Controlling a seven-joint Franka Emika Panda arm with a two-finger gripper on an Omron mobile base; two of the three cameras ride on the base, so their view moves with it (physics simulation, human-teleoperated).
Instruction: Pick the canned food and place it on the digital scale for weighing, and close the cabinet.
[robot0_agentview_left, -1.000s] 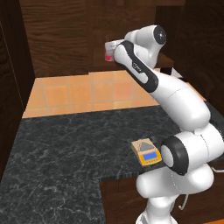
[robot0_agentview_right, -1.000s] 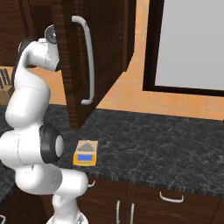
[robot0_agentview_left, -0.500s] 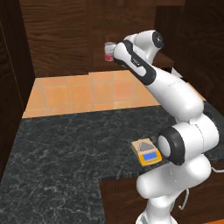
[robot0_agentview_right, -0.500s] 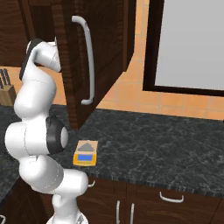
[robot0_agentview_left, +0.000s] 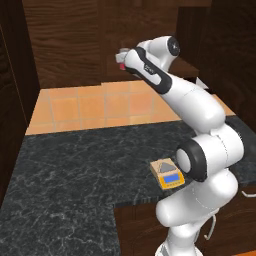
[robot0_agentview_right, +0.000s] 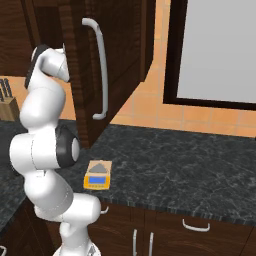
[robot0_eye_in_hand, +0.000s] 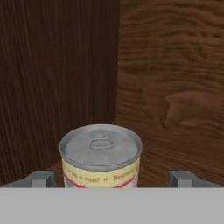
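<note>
The canned food (robot0_eye_in_hand: 100, 155), a tin with a grey pull-tab lid and a pale label with a red band, stands upright on the cabinet shelf (robot0_eye_in_hand: 175, 144) in a back corner. My gripper (robot0_eye_in_hand: 112, 180) is open. Its two fingertips (robot0_eye_in_hand: 41, 178) sit on either side of the can, with a gap on each side. From the left base view the can (robot0_agentview_left: 120, 57) peeks out just left of the hand, inside the dark brown cabinet (robot0_agentview_left: 75, 40). The yellow-orange digital scale (robot0_agentview_left: 168, 173) lies on the black counter near the arm's base. The cabinet door (robot0_agentview_right: 125, 60) stands open.
The door's long silver bar handle (robot0_agentview_right: 102, 75) hangs to the right of my arm. A knife block (robot0_agentview_right: 7, 102) stands at the far left. The black marbled counter (robot0_agentview_left: 75, 165) stretches below the cabinet, with orange tiles (robot0_agentview_left: 100, 107) behind it.
The hand has pushed further into the cabinet toward the can, which now sits between the open fingers and is partly covered in the left base view.
</note>
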